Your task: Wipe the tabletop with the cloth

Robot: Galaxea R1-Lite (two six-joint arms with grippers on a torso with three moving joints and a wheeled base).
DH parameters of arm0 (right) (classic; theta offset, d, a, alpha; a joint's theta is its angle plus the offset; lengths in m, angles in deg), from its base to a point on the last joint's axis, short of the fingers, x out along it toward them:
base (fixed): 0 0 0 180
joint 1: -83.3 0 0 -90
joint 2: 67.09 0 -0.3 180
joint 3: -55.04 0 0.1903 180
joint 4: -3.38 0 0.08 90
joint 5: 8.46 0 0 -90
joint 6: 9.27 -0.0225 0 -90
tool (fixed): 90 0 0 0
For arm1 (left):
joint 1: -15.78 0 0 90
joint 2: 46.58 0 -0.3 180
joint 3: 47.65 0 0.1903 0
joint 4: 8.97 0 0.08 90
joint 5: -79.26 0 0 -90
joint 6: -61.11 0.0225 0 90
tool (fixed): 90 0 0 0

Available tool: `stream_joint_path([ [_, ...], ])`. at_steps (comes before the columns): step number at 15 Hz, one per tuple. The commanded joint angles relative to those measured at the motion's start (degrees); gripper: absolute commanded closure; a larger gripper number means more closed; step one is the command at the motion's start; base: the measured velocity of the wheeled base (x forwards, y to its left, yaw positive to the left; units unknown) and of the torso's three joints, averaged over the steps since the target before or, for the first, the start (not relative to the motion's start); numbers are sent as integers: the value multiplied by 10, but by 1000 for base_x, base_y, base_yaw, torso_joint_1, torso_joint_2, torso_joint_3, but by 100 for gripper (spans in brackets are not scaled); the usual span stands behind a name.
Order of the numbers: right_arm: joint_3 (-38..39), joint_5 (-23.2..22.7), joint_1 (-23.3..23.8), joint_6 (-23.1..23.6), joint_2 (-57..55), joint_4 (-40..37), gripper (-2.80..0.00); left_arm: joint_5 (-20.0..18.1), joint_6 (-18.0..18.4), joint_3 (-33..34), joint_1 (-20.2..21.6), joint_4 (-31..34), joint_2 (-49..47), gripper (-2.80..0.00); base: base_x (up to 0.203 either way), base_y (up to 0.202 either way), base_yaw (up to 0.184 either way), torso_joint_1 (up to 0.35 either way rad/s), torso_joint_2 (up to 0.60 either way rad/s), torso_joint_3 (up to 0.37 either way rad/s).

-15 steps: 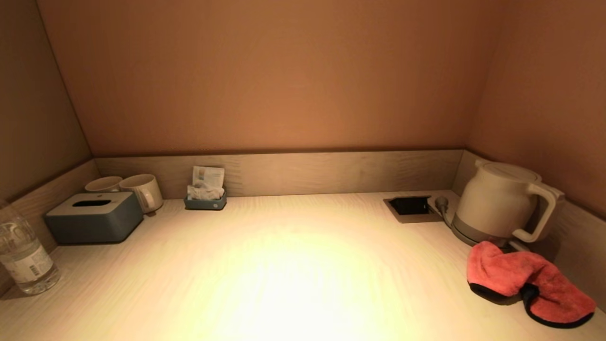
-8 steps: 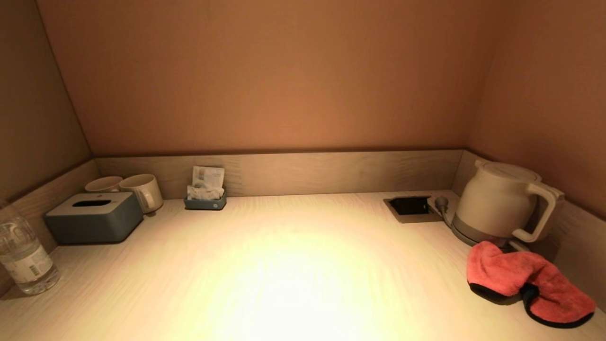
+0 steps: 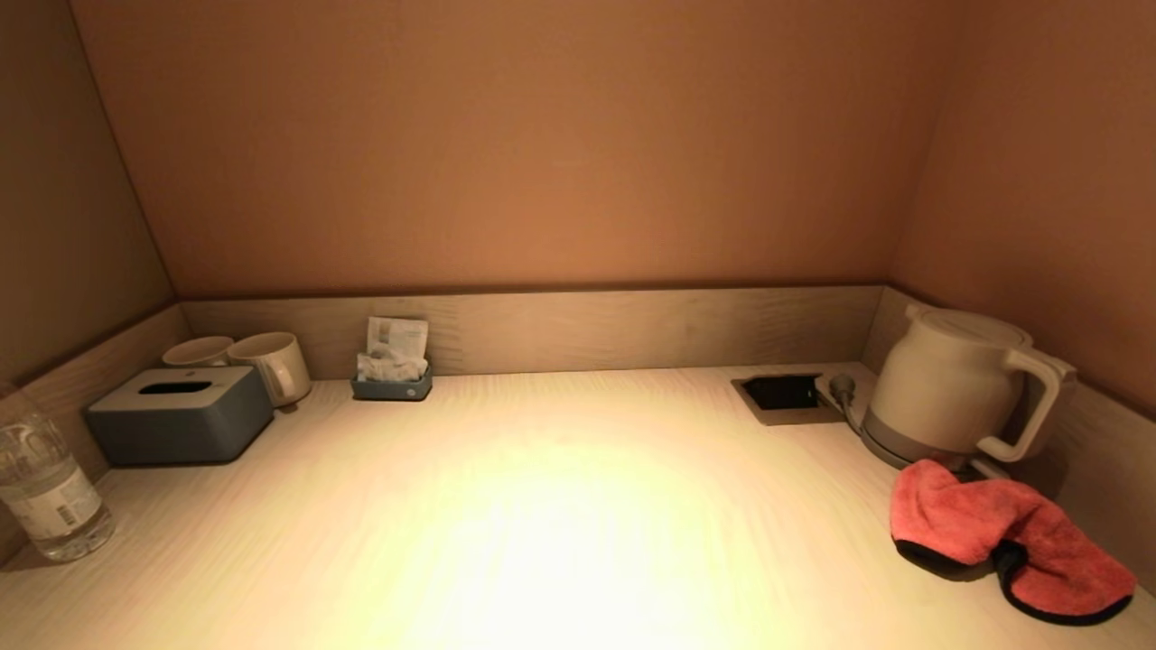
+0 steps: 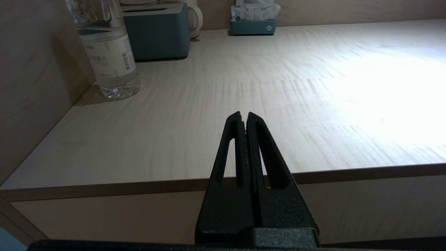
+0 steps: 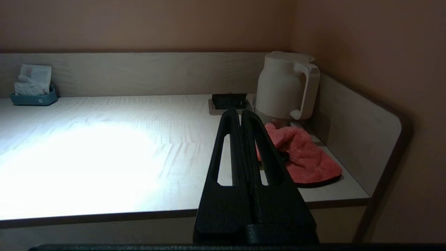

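Observation:
A crumpled red cloth [image 3: 1002, 540] with a dark edge lies on the light wood tabletop [image 3: 560, 506] at the near right, just in front of the kettle; it also shows in the right wrist view [image 5: 306, 158]. Neither arm shows in the head view. My left gripper [image 4: 244, 115] is shut and empty, held off the table's front edge on the left side. My right gripper [image 5: 237, 112] is shut and empty, held off the front edge on the right, with the cloth just beyond and to the right of it.
A white kettle [image 3: 957, 388] and a recessed socket [image 3: 784, 394] stand at the back right. A grey tissue box [image 3: 181, 415], two mugs [image 3: 262, 361] and a sachet holder [image 3: 391, 372] line the back left. A water bottle [image 3: 45, 487] stands at the left wall.

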State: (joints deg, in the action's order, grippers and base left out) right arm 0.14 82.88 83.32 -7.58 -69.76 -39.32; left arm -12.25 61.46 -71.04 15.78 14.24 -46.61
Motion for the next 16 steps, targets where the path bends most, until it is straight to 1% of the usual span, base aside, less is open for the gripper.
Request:
stream_joint_path([
  [1, 32, -1, 0, 12, 26, 88, 0, 0, 0, 0, -1, 0, -1, 0, 0, 0, 0, 0, 0, 0],
  [4, 114, -2, 0, 27, 26, 160, 0, 0, 0, 0, -1, 0, -1, 0, 0, 0, 0, 0, 0, 0],
  [7, 193, -2, 0, 32, 26, 233, 0, 0, 0, 0, -1, 0, 0, 0, 0, 0, 0, 0, 0, 0],
  [13, 283, -3, 0, 26, 26, 306, 0, 0, 1, 0, 0, 0, 0, 0, 0, 0, 0, 0, 0, 0],
  [16, 300, -4, 0, 27, 26, 326, 0, 0, 0, 0, 0, 0, -1, 0, 0, 0, 0, 0, 0, 0],
])
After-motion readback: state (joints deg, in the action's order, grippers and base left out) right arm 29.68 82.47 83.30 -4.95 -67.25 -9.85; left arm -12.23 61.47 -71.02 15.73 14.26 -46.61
